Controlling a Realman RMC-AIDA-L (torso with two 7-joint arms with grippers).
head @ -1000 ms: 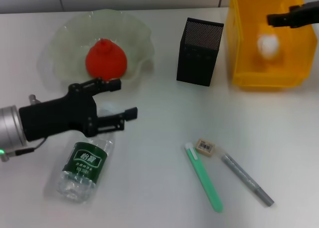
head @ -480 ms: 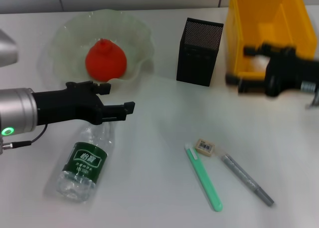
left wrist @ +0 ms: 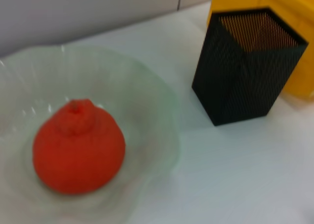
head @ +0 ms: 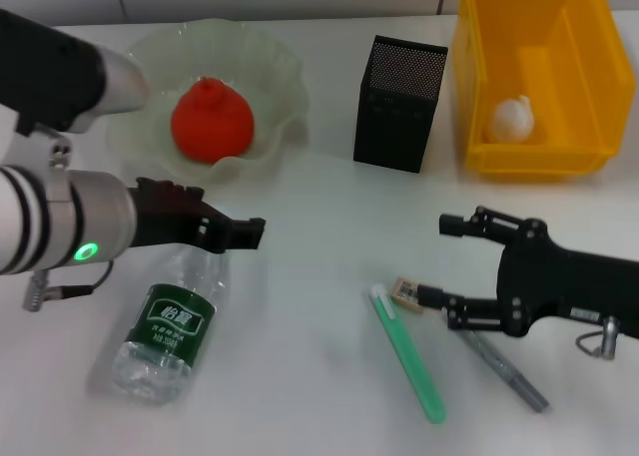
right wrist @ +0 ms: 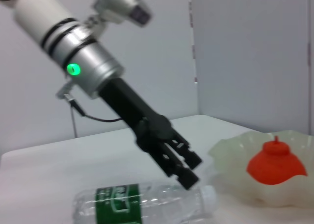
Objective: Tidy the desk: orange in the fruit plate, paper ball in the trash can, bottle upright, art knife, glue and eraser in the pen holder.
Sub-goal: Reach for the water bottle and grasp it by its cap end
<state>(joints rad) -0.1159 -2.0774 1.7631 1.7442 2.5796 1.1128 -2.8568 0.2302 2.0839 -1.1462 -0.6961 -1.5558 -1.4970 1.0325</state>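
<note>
In the far right corner, the yellow trash can (head: 479, 87), now with the paper ball (head: 511, 119) lying inside: that part judged as done. Toward the far left corner, the fruit plate (head: 270, 67) with the orange (head: 212, 122) in it, unchanged. Near the left edge, the bottle (head: 170, 326) still lying on its side, the left gripper (head: 250, 231) low over its neck, open. Moved away from the trash can to the near right part of the desk, the right gripper (head: 436, 259), wide open, one finger just beside the eraser (head: 410, 293). Probably next: the left gripper grasps the bottle by its neck.
</note>
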